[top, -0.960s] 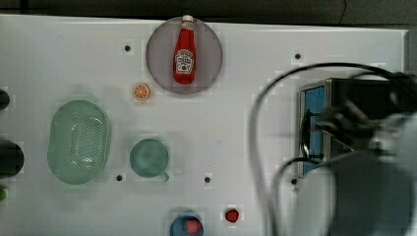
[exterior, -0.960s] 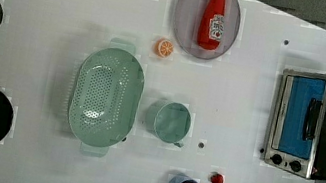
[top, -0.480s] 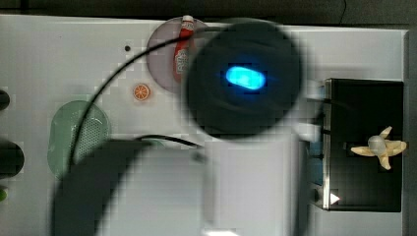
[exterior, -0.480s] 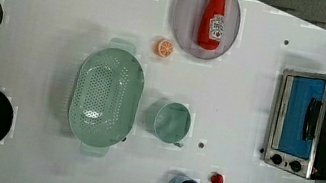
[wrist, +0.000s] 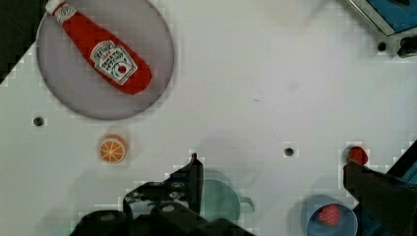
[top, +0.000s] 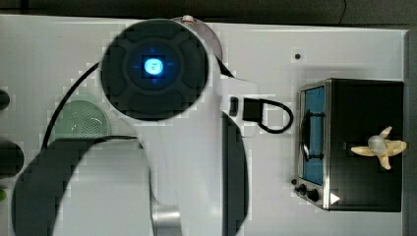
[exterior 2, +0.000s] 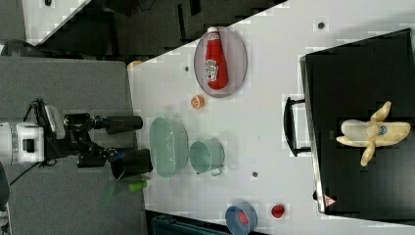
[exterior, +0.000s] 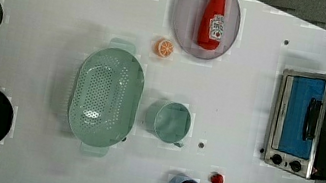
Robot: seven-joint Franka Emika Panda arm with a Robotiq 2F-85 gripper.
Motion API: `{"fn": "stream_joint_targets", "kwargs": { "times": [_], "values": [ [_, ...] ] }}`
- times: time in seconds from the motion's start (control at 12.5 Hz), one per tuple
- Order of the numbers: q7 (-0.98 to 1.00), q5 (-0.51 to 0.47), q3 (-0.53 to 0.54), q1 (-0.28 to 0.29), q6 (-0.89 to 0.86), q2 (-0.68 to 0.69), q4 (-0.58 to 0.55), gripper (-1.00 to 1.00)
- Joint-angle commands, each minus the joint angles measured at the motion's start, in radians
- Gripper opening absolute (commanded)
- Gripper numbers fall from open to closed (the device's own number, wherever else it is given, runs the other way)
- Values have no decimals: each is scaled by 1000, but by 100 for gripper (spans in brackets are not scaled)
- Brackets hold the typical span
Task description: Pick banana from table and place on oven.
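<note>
Wrist view: the claw [wrist: 270,172] hangs above the tabletop [wrist: 255,73] with its two fingers [wrist: 192,174] spread wide and nothing between them. Beneath it sits a pale green mug [wrist: 219,199]. An orange slice [wrist: 113,149] lies near one finger, and beyond that a ketchup bottle [wrist: 105,55] rests on a grey plate [wrist: 147,93]. A strawberry [wrist: 357,154] and a blue bowl [wrist: 330,219] lie by the other finger. In the top view the banana [top: 378,146] lies on the oven [top: 361,103], its black top well apart from the claw.
</note>
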State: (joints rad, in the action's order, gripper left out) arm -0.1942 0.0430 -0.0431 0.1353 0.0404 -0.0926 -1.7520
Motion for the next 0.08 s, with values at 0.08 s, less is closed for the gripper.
{"fn": "stream_joint_targets", "kwargs": {
  "times": [0.08],
  "values": [
    [-44,17,-32,-62,2,-22,15,100]
  ]
}}
